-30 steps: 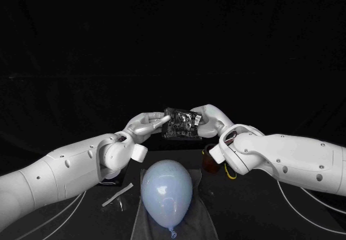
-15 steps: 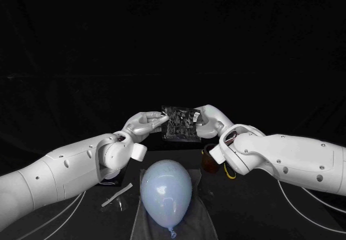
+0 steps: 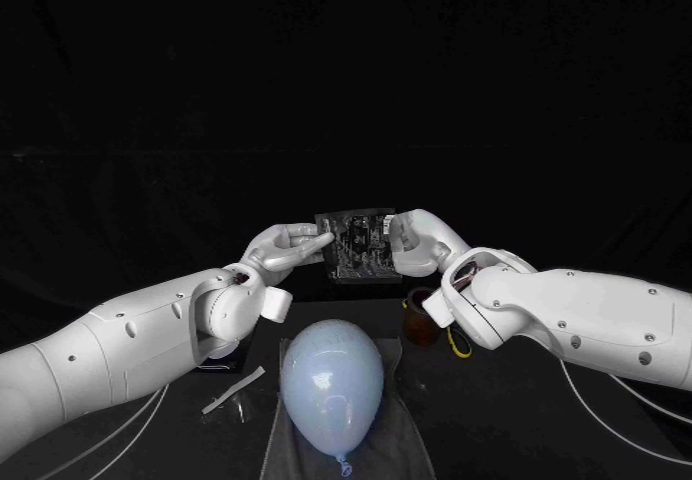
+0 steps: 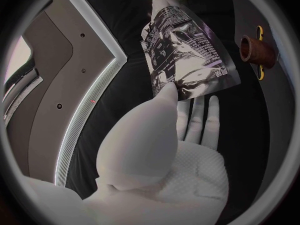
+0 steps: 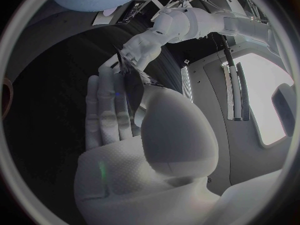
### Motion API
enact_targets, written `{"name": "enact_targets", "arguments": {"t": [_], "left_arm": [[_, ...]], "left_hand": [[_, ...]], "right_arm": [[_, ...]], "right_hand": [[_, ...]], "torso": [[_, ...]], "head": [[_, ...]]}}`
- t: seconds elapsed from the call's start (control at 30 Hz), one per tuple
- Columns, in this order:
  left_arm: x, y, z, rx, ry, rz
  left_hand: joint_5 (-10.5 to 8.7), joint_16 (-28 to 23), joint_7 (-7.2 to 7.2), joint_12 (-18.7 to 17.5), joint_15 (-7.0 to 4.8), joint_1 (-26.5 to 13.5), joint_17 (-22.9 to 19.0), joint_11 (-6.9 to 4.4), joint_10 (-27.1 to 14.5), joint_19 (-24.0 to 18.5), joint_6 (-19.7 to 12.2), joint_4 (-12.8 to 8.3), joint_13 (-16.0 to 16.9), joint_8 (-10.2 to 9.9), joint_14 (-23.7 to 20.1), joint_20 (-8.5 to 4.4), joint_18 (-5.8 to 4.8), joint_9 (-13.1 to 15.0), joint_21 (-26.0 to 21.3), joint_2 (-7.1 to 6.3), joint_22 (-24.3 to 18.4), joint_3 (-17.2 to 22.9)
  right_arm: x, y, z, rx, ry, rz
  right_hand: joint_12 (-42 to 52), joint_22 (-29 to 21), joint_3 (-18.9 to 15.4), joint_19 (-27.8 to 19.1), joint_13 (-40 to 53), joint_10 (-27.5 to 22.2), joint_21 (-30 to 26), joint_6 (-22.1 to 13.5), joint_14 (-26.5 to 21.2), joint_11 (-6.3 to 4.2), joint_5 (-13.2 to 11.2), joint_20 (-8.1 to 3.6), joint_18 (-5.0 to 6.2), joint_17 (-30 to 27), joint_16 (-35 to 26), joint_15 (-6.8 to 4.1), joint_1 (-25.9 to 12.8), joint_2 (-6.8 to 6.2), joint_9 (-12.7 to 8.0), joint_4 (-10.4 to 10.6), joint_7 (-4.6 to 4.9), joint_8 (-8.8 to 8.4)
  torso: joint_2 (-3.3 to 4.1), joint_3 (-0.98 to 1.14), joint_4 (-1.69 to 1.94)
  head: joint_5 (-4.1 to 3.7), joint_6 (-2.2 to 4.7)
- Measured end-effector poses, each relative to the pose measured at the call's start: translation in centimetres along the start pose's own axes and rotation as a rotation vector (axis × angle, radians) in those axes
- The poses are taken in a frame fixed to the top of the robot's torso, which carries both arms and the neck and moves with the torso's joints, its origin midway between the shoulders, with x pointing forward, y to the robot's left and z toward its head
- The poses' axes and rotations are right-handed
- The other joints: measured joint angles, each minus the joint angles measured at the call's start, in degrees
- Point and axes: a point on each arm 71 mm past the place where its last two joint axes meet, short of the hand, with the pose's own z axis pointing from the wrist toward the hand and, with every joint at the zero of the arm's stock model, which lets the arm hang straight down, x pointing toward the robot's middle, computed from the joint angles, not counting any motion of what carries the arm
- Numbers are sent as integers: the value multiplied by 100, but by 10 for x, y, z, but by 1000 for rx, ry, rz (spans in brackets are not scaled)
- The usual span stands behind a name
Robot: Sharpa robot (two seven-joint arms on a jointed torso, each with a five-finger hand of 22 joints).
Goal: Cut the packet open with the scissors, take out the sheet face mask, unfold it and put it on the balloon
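Packet [image 3: 358,248] held between left hand [image 3: 289,248], right hand [image 3: 415,240]

Deep dark surrounds everything, bright glints sit on the packet [image 4: 184,55] and the balloon [image 3: 333,385], and wrist views bend straight edges

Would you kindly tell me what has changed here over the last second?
The packet has shifted slightly left with the left hand, which still pinches its edge. The right hand still holds the other side. The balloon and the pale strip lie unchanged.
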Motion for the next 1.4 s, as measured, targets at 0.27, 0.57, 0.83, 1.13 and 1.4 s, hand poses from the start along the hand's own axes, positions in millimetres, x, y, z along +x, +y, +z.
{"name": "enact_targets", "arguments": {"t": [0.27,0.57,0.83,1.13,1.4], "left_arm": [[-2,0,-1,2,-12,18],[-5,-1,-2,7,-28,34],[-7,-2,-2,12,-40,47],[-7,-2,-2,17,-44,61],[-7,-2,-2,19,-44,73]], "left_hand": [[0,-57,11,-115,0,-133,31,1,82,21,-32,-7,4,57,40,-21,-1,0,-4,-117,0,295],[0,-85,10,-183,0,-256,58,0,123,35,-50,-24,9,57,40,-29,87,0,-20,-196,0,529],[-2,-134,29,-244,20,-325,85,-6,157,62,-89,-40,11,90,60,-21,87,0,-20,-264,1,750],[-18,-174,65,-307,-1,-437,128,1,204,103,-147,-88,22,234,82,-20,85,0,-19,-377,1,1052],[-20,-195,92,-343,-1,-536,150,1,204,103,-195,-151,22,285,81,-20,82,0,-19,-428,1,1256]], "right_arm": [[-4,-2,-3,2,-4,-11],[-8,-4,-7,5,-3,-16],[-7,-3,-8,6,11,-16],[-5,-1,-9,-3,27,-46],[-6,-1,-10,-6,26,-69]], "right_hand": [[-64,24,-15,-214,-20,-45,-2,-139,-216,43,-3,53,-3,-24,-134,89,24,23,-63,-15,117,-146],[-285,77,-48,-578,-116,-460,-40,-417,-644,228,49,186,-55,-174,-289,269,170,214,-194,-48,288,-464],[-351,115,-35,-768,-197,-650,-45,-514,-866,320,58,276,-98,-322,-289,390,150,302,-255,-184,310,-628],[-73,241,-76,-471,-171,-436,224,-325,-434,376,56,168,-77,-235,-14,213,144,307,-226,-397,209,-570],[-105,202,-19,-510,-93,-427,197,-331,-431,369,45,208,-34,-258,-28,198,144,307,-246,-342,214,-609]], "torso": [[0,1,-4],[0,4,-7],[0,4,-7],[0,2,-2],[0,1,1]], "head": [[-11,-3],[-17,-12],[-20,-14],[-26,-15],[-29,-4]]}}
